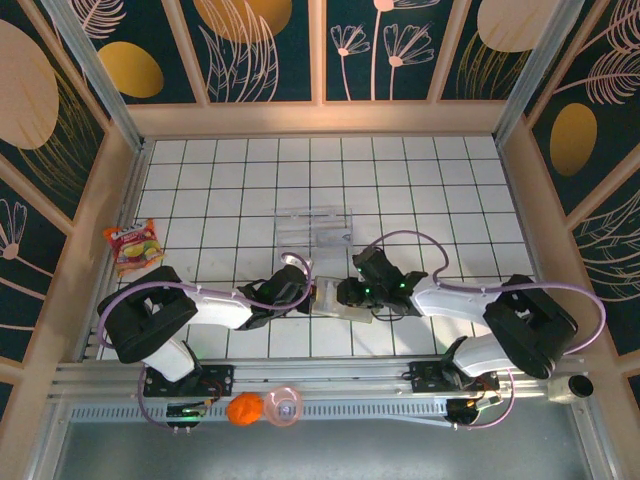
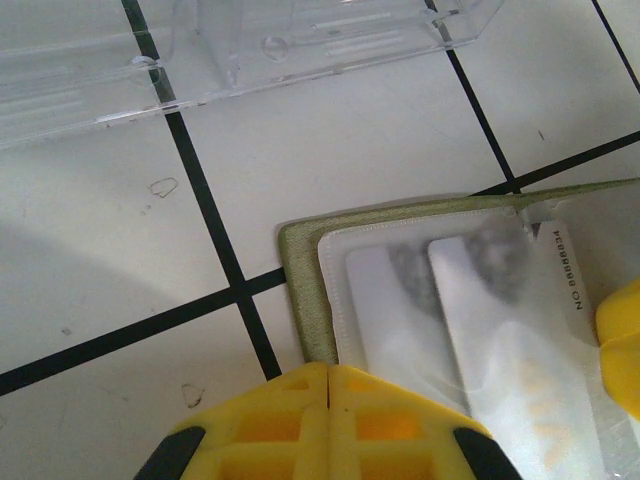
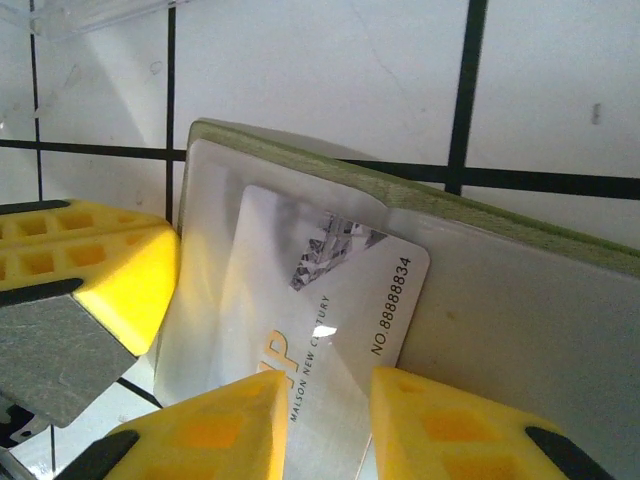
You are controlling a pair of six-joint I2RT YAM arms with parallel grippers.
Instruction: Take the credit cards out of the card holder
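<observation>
Card (image 3: 335, 285) below R gripper (image 3: 330, 390) jaws, prob. loose

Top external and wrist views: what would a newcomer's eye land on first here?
Both arms meet at the near middle of the table over the open card holder, with a clear tray just beyond it. In the right wrist view a pale credit card sticks out of its pocket, and the right gripper has its jaws apart above the card's near end. The left gripper, jaws shut, sits at the holder's edge.
</observation>
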